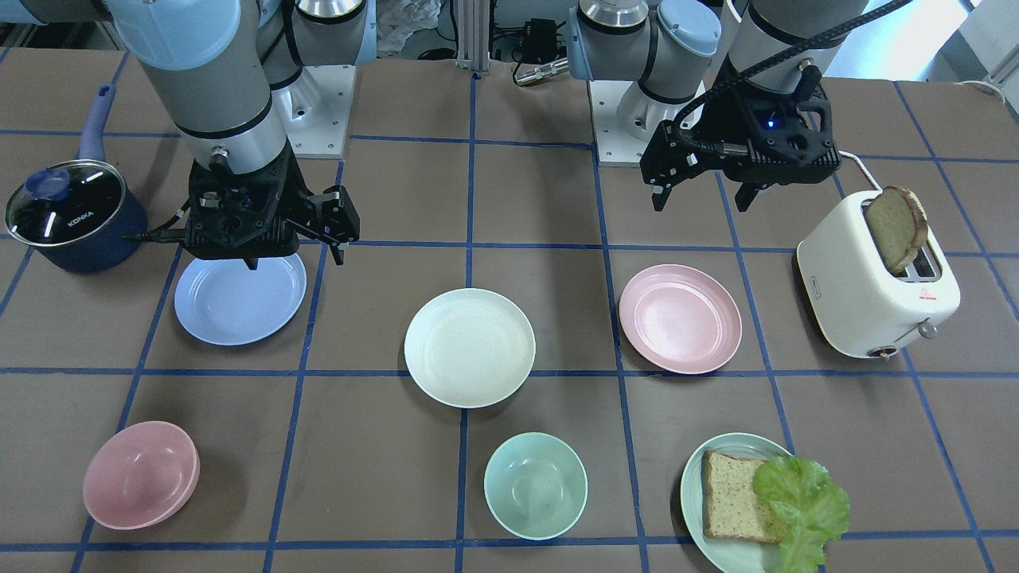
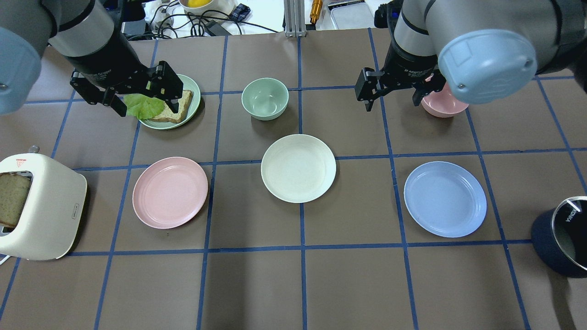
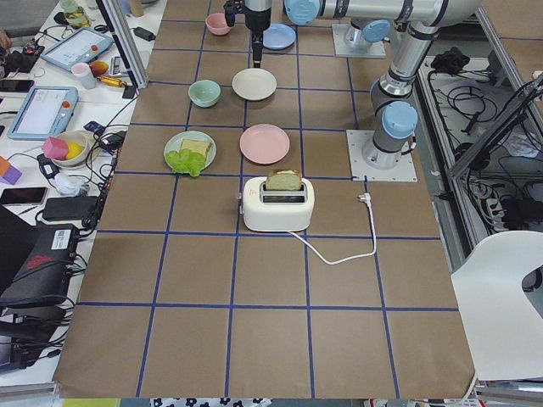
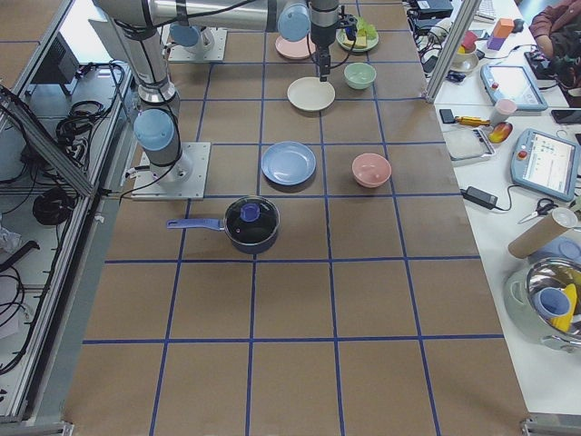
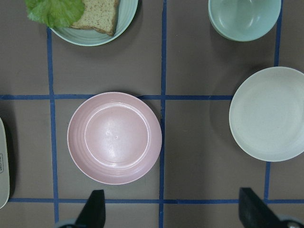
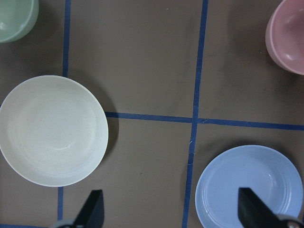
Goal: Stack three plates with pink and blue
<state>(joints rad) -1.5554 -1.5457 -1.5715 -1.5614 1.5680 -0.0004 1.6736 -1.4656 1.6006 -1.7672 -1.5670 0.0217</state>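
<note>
My left gripper [image 5: 173, 211] and right gripper [image 6: 171, 211] both hang wide apart and empty, high over the table. The pink plate [image 2: 170, 192] lies left, the cream-white plate [image 2: 298, 168] in the middle and the blue plate [image 2: 445, 199] right, all well apart. I judge I should pinch a rim, one finger inside and one outside, and lift it level. I count four plates, two bowls (mint bowl [image 2: 265, 98], pink bowl [image 2: 442, 105]), one toaster [image 2: 41, 215] and one pot [image 2: 566, 238].
</note>
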